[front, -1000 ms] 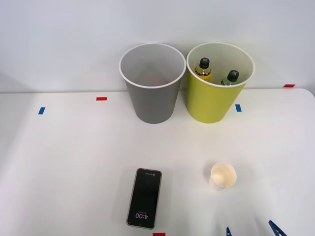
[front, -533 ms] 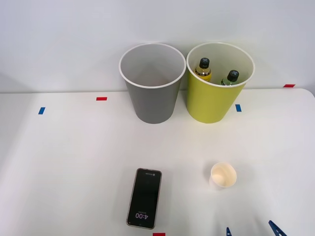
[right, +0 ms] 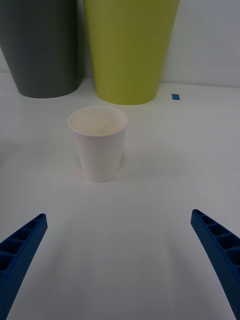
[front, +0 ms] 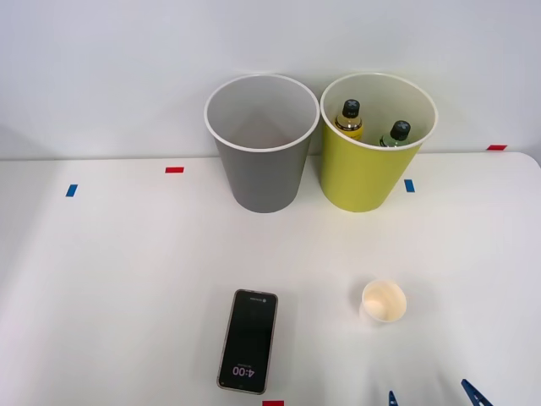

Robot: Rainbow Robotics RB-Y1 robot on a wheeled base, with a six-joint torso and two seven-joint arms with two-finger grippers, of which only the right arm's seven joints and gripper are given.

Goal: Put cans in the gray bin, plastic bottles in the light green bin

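The plastic bottles stand inside the light green bin point(front: 363, 173), at the far side of the white bench point(front: 118, 279). The yellow-labelled bottle point(front: 348, 118) sits toward the bin's left inner wall; the dark green bottle point(front: 396, 134) sits to its right, near the front rim. Both carry black screw caps, and only their upper parts show above the white rim.

The gray bin point(front: 260, 169) stands upright just beside the light green bin, on its left, the two rims nearly touching. Its pale interior shows no contents from the front view.

The right claw point(right: 120, 260) is released: its two blue ribbed fingers point(right: 20, 250) are spread wide at the near edge of the bench, holding nothing. In the front view only the fingertips appear, at the near right edge of the bench. Both bins, and the bottles inside the green one, lie well apart from the claw, on the far side of the bench.

A white paper cup point(front: 383, 302) stands upright between the claw and the bins (mouth up, interior pale). In the wrist view it stands ahead of the open fingers, apart from both, with the light green bin behind it.

A black phone point(front: 248, 340) lies flat on the bench to the left of the cup, screen up. Small red and blue tape marks point(front: 174, 170) dot the bench surface.
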